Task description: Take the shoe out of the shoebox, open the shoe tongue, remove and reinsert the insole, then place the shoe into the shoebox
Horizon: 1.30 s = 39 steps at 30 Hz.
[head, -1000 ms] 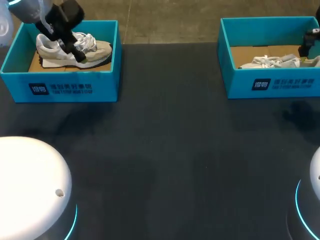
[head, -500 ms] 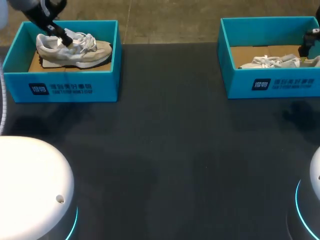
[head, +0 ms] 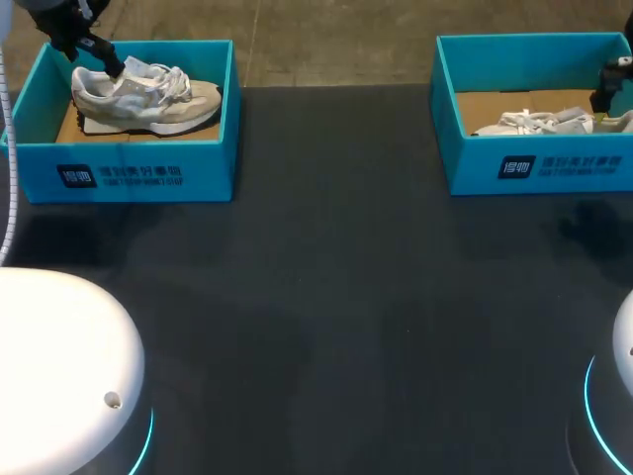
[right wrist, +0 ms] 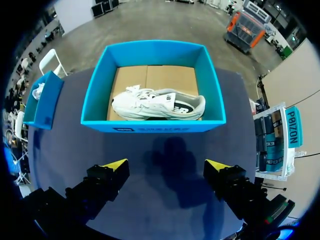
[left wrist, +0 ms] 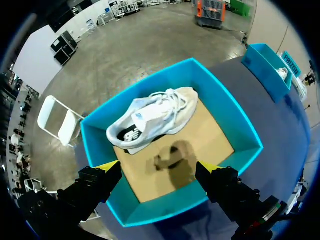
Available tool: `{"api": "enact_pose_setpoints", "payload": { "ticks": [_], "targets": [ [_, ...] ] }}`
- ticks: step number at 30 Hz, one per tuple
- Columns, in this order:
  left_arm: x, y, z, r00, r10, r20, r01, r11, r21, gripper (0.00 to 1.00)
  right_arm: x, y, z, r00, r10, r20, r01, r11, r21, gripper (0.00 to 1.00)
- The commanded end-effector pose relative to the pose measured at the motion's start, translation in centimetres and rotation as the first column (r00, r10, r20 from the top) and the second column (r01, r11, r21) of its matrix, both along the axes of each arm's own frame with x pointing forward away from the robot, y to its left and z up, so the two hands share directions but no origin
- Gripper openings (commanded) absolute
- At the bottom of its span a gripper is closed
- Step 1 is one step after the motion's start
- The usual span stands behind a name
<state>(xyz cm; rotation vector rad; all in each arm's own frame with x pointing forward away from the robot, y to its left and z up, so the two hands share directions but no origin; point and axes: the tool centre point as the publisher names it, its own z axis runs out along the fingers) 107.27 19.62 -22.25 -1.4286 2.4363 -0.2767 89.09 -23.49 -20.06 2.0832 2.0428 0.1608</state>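
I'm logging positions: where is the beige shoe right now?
In the head view the beige shoe sits inside the left shoebox at the table's far left, with the open left tool above the box.

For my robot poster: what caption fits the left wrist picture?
The open left claw hovers above a white sneaker in its blue shoebox.

The head camera looks down from above and behind across the desk (head: 336,297), with the left shoebox (head: 129,176) and the right shoebox (head: 534,168) at the far corners. The left wrist camera hangs close over the left shoebox (left wrist: 225,107). The right wrist camera views the right shoebox (right wrist: 150,127) from farther back (each also catches the other box off to one side).
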Motion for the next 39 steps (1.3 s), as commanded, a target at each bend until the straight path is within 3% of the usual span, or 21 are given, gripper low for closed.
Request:
{"api": "enact_pose_setpoints", "payload": {
  "ticks": [1,10,31,36,39],
  "targets": [
    [1.4,1.2,-0.1,0.999,0.032,0.023,-0.033,0.999,0.024,1.0,-0.1,0.0,0.0,1.0,0.0,0.002,0.0,1.0,0.0,1.0],
    [5.4,4.4,-0.4,0.994,0.109,0.029,-0.11,0.992,0.059,1.0,-0.1,0.0,0.0,1.0,0.0,0.002,0.0,1.0,0.0,1.0],
    [5.4,4.4,-0.4,0.994,0.109,0.029,-0.11,0.992,0.059,1.0,-0.1,0.0,0.0,1.0,0.0,0.002,0.0,1.0,0.0,1.0],
    [6.3,5.4,-0.1,0.984,0.171,0.039,-0.174,0.98,0.093,1.0,-0.1,0.0,0.0,1.0,0.0,0.002,0.0,1.0,0.0,1.0],
    [7.3,6.1,-0.2,0.976,0.216,0.008,-0.216,0.975,0.059,1.0,-0.1,0.0,0.0,1.0,0.0,0.002,0.0,1.0,0.0,1.0]
  ]
}}
